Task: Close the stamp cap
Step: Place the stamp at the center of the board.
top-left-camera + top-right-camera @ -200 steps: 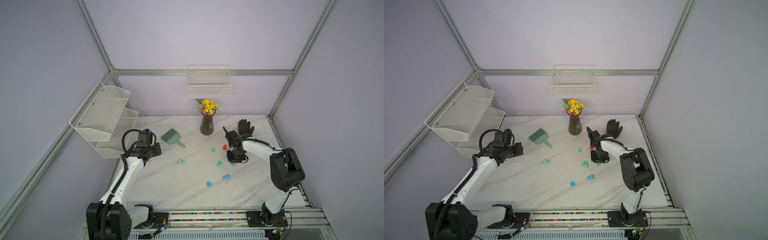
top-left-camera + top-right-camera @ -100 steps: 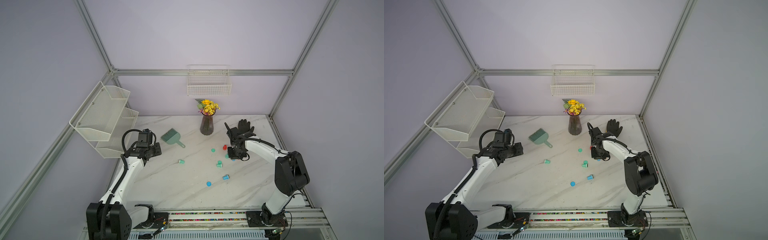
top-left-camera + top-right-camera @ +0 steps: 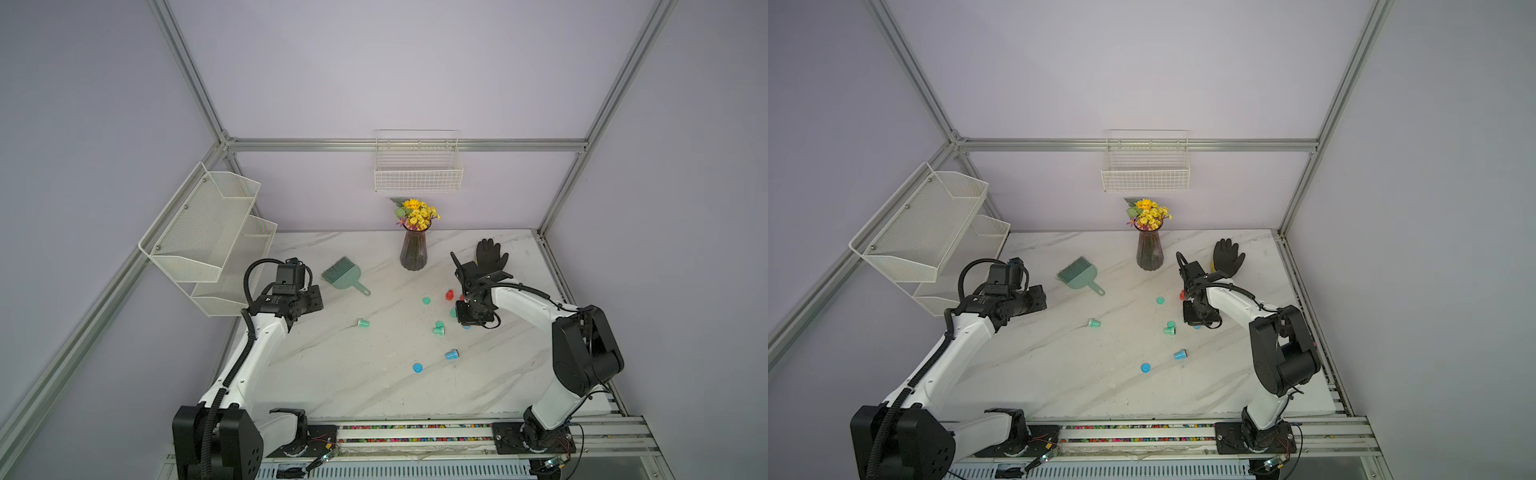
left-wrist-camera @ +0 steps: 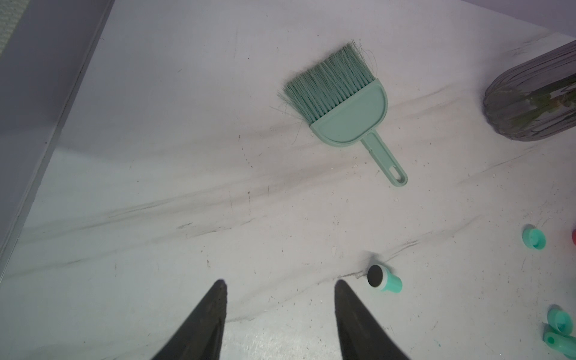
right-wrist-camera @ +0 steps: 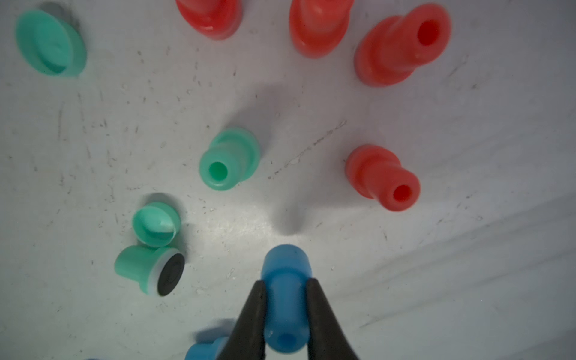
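My right gripper [image 5: 285,288] is shut on a blue stamp [image 5: 285,311], pinching its narrow handle; the wide end points down at the marble table [image 3: 332,374]. In a top view this gripper [image 3: 469,321] hangs over the cluster right of centre. A blue stamp [image 3: 451,354] on its side and a loose blue cap [image 3: 417,367] lie nearer the front. My left gripper [image 4: 279,286] is open and empty at the left, near a green stamp [image 4: 385,283] lying on its side with its dark pad bare.
Several red stamps [image 5: 383,177] and one green stamp [image 5: 229,159] stand around the right gripper, with green caps [image 5: 156,224] and another bare-pad green stamp [image 5: 146,269]. A green brush [image 3: 345,276], a flower vase [image 3: 413,251] and a black glove [image 3: 490,253] sit farther back.
The right wrist drew back toward the far side, then came forward again over the stamps. The left arm has not moved.
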Robot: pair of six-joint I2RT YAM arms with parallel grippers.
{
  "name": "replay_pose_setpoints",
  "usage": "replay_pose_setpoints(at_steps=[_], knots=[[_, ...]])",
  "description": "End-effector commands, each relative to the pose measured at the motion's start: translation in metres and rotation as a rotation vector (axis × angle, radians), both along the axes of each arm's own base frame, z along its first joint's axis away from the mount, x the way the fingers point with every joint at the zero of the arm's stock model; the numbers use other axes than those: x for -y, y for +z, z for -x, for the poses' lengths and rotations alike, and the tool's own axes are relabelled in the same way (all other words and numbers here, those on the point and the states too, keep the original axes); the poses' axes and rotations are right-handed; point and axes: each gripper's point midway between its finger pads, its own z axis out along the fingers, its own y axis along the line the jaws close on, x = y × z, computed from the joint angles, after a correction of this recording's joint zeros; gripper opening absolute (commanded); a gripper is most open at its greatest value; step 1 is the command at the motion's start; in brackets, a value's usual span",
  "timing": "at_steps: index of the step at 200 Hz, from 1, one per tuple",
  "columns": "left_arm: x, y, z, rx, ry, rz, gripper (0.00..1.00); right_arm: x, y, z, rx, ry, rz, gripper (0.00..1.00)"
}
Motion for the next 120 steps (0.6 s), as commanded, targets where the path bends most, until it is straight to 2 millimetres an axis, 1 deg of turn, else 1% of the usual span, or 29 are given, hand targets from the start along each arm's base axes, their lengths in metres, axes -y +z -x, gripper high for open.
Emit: replay_pose_setpoints(at_steps=[1,34,59,90,105,120], knots=[[-0.003,0.014,-0.005,0.046,-0.006,-0.011,0.56,-0.003,-0.006,-0.008,0.036,-0.019,-0.022,0.24],[-0.002,0.014,-0.005,0.047,-0.008,-0.007,0.56,-0.002,-0.017,-0.003,0.02,-0.02,-0.02,0.29],[-0.003,0.014,-0.005,0.045,-0.008,-0.007,0.56,-0.002,-0.019,-0.001,0.011,-0.021,-0.027,0.37],[-0.003,0.014,-0.005,0.047,-0.007,-0.006,0.56,-0.002,-0.008,-0.003,0.028,-0.023,-0.024,0.52],[-0.002,0.014,-0.005,0.045,-0.008,-0.005,0.56,0.0,0.002,-0.005,0.045,-0.025,-0.015,0.58],[-0.002,0.014,-0.005,0.045,-0.009,-0.003,0.56,0.002,0.017,-0.006,0.066,-0.028,-0.008,0.61]])
